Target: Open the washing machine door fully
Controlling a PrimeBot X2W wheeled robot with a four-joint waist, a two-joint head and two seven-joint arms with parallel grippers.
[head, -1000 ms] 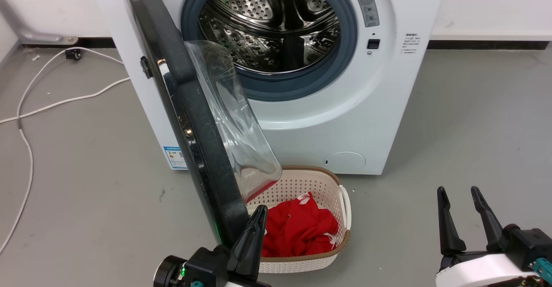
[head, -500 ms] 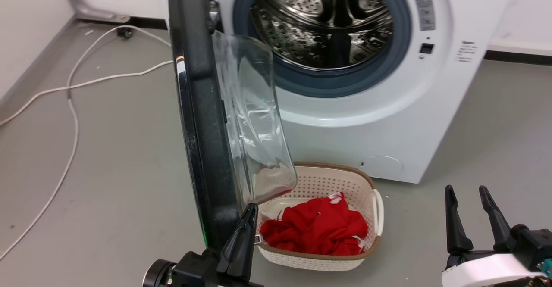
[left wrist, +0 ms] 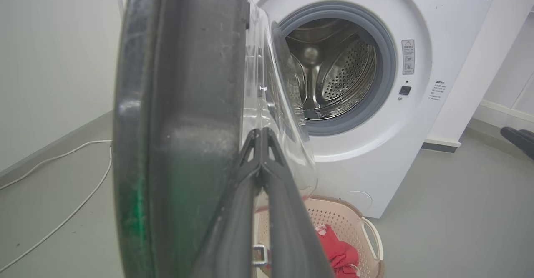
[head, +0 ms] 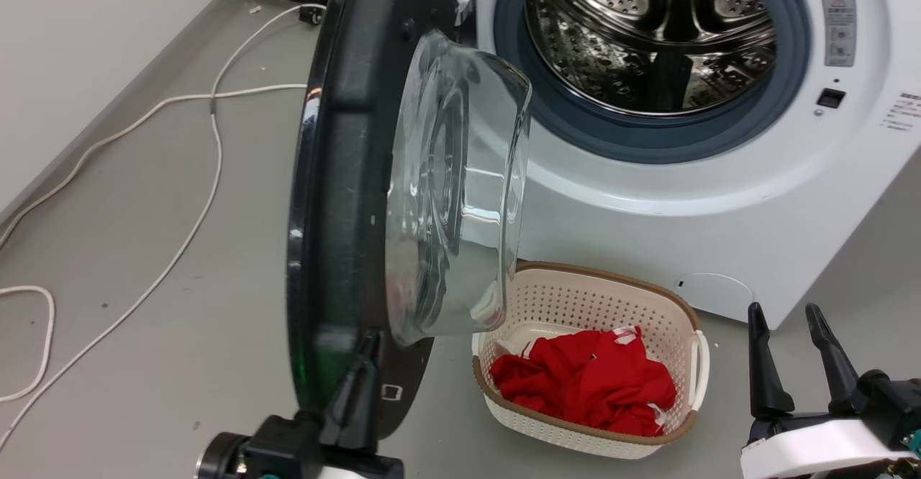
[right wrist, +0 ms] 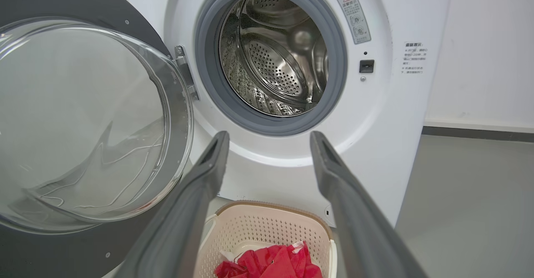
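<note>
left gripper (head: 368, 349) at lower left of the head frame, fingers pressed together, laid along the inner face of the washing machine door (head: 338, 177); you see the door standing open, nearly edge-on, left of the drum (head: 662, 40); right gripper (head: 783, 310) at lower right, fingers apart, holding nothing; basket (head: 597, 299) on the floor beside the door's lower edge.

A cream basket (head: 597, 299) sits on the grey floor (head: 180, 364) just in front of the white washer (head: 647, 234), with red cloth (head: 586, 382) heaped inside. A white cable (head: 245, 91) trails near the floor's left edge.
</note>
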